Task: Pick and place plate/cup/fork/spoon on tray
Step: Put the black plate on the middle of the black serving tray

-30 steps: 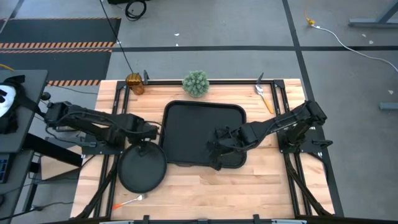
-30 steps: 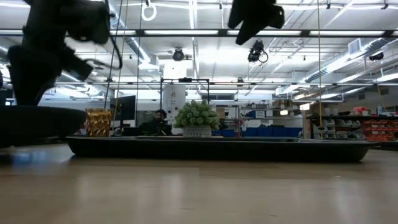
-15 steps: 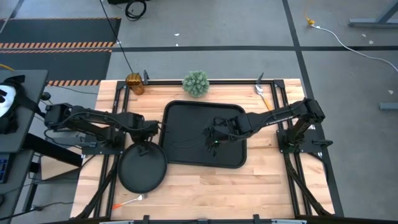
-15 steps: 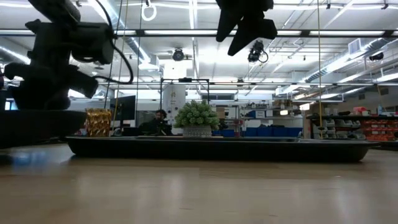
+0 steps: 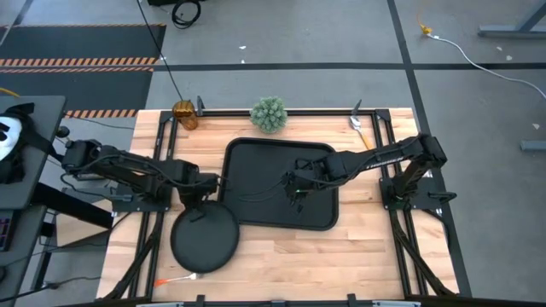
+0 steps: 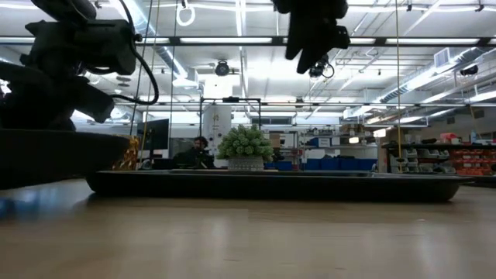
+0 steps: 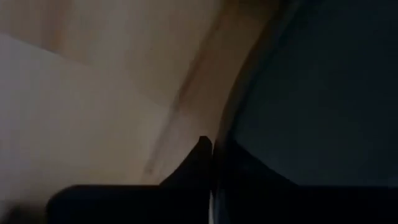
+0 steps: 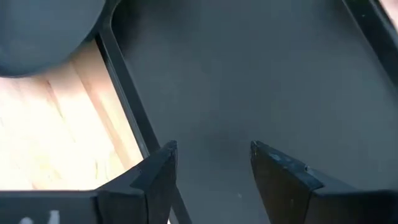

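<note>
The round black plate [image 5: 205,243] lies on the wooden table just left of the black tray [image 5: 256,162]. My left gripper [image 5: 198,194] is shut on the plate's far rim. My right gripper [image 5: 294,189] hangs open above the tray's middle, touching nothing, and also shows in its wrist view [image 8: 211,162]. The amber cup [image 5: 184,113] stands at the far left. One piece of cutlery [image 5: 364,130] lies at the far right and another, orange-handled [image 5: 177,277], at the near left. Which is the fork and which the spoon I cannot tell. My left gripper pinches the plate's rim [image 7: 219,140] on its far side between its two fingers [image 7: 198,158], one finger over the plate's inside and one outside it. The fingers come steeply from above. In the low view the plate [image 6: 54,159] looks tilted. Whether it is clear of the table I cannot tell.
A fuzzy green plant [image 5: 269,112] stands at the far edge behind the tray. Dark frame rails [image 5: 162,153] run along the table's left and right sides. Bare wood [image 5: 341,264] lies near the front edge, right of the plate.
My left gripper has sunk onto the plate's far rim and taken hold. The plate has shifted a little toward the near edge and the tray. My right gripper has gone from the tray's near right corner toward the far edge, over the tray's middle, staying open.
</note>
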Tool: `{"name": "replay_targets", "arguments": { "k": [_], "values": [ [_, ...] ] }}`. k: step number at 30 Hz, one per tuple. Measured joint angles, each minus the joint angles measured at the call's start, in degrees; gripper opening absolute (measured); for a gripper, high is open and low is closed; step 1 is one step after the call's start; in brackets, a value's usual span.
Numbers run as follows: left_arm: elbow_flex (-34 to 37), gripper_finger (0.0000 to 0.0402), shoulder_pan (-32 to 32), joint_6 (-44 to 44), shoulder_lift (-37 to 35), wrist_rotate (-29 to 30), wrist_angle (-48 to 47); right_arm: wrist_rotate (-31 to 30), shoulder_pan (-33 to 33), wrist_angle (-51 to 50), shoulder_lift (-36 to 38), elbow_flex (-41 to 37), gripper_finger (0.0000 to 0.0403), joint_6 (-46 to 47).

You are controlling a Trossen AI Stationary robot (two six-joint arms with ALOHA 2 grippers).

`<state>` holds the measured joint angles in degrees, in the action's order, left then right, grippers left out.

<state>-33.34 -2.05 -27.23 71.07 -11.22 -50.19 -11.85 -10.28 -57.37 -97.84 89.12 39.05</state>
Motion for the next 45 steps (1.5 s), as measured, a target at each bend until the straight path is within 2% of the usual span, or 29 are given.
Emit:
{"name": "replay_targets", "arguments": {
  "k": [5,11,15,20,27,31,33,36,40,45],
  "values": [
    [-3.7,0.0016,-1.9,-5.4,-0.9,-0.8,-3.4,-0.6,-0.2,-3.0,3.0,0.0,0.0209,-1.6],
    [-17.2,0.0009,-2.6,-11.6,-1.4,5.1,-8.2,-0.6,-2.0,-4.4,7.0,0.0,0.0207,-2.2],
    [-26.5,0.0009,-0.7,-17.3,-0.5,9.2,-4.5,-0.5,-3.5,-4.7,8.9,0.0,0.0202,-3.8],
    [-32.7,0.0010,4.8,-22.1,5.4,12.9,0.6,-0.5,-4.6,-5.5,9.2,0.0,0.0197,-6.4],
    [-34.8,0.0010,8.4,-24.9,17.4,13.7,9.5,-0.5,-6.5,-6.6,9.1,0.0,0.0197,-5.8],
    [-34.8,0.0011,8.8,-28.6,23.6,13.9,9.8,-1.2,-8.0,-10.0,10.1,0.0,0.0197,-2.1],
    [-34.8,0.0011,9.5,-29.5,26.5,12.2,10.0,-2.3,-8.6,-11.4,10.6,0.0,0.0197,-0.5],
    [-34.9,0.0011,11.7,-30.0,30.4,6.1,11.2,-4.0,-9.4,-12.1,11.4,0.0,0.0197,1.0],
    [-34.9,0.0011,14.8,-29.4,33.2,2.8,14.4,-5.0,-9.7,-11.7,11.9,0.1,0.0197,1.4],
    [-34.9,0.0013,17.6,-29.1,33.8,3.2,14.7,-5.0,-9.7,-11.6,11.8,0.1,0.0197,1.5]
  ]
}}
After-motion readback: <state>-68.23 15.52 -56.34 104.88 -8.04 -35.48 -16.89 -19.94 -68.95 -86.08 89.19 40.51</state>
